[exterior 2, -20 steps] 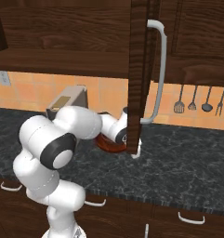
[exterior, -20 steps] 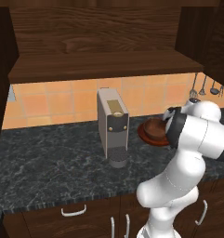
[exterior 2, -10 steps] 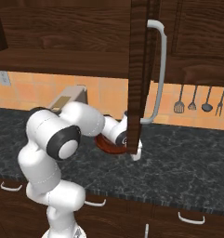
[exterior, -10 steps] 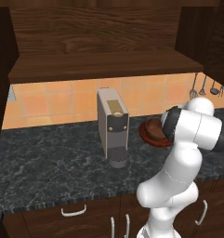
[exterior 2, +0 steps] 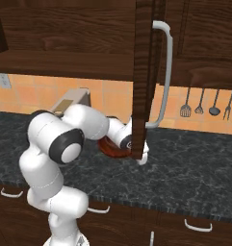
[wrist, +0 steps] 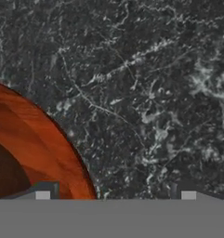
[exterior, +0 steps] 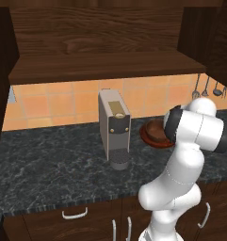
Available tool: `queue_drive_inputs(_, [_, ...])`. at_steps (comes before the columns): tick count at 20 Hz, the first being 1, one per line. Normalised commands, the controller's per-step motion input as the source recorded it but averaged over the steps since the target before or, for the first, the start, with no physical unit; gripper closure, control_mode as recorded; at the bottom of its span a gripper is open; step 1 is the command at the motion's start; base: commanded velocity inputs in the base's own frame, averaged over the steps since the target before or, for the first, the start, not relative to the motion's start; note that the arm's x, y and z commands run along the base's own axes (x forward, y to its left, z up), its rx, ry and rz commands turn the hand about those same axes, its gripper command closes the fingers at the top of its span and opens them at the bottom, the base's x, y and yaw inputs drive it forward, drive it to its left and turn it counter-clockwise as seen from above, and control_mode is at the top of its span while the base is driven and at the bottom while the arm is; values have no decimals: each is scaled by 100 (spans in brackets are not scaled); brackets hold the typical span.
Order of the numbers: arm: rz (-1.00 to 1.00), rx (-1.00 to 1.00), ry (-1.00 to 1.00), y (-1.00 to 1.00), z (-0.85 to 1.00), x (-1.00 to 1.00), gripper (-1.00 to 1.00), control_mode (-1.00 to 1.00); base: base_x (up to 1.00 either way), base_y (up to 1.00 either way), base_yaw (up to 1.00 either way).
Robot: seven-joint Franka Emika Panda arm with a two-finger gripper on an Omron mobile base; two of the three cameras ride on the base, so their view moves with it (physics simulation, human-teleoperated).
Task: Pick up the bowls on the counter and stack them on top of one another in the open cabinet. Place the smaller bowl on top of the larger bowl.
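Left base view: arm (exterior: 190, 155) rises from lower right and bends over the counter (exterior: 49, 155). Its wrist hides part of the bowls. Larger bowl (exterior: 150, 139) sits on the counter right of the coffee machine (exterior: 114, 127), with the smaller bowl (exterior: 155, 127) looking like it sits inside it. Cabinet (exterior: 101, 66) shelf runs above, orange tiled wall (exterior: 53, 101) behind. Utensils (exterior: 206, 84) hang at right. Gripper hidden behind the wrist here.

Right base view: arm (exterior 2: 64, 144) reaches right from lower left, hand ending behind the open cabinet door (exterior 2: 144, 72) with its white handle (exterior 2: 165, 72). A sliver of the larger bowl (exterior 2: 112, 148) shows on the counter (exterior 2: 194, 163) just under the forearm. Hanging utensils (exterior 2: 206, 103) on the wall at right.

Hand view: camera looks down at the counter (wrist: 146, 93). Larger bowl rim (wrist: 43, 139) fills the lower left, darker inside at the far left edge. Gripper (wrist: 115, 195) tips apart: one over the bowl rim, the other over bare counter. Nothing between them but rim edge and stone, contact cannot be told
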Motion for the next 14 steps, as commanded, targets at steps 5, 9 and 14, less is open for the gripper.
queue_drive_inputs(5, [10, 3, -20, 18, -5, 0, -100, -100, 0, 0, 0])
queue_drive_inputs(9, [4, 0, -4, 6, -22, 0, -100, -100, 0, 0, 0])
queue_drive_inputs(14, [0, 0, -1, 9, -16, 1, -100, -100, 0, 0, 0])
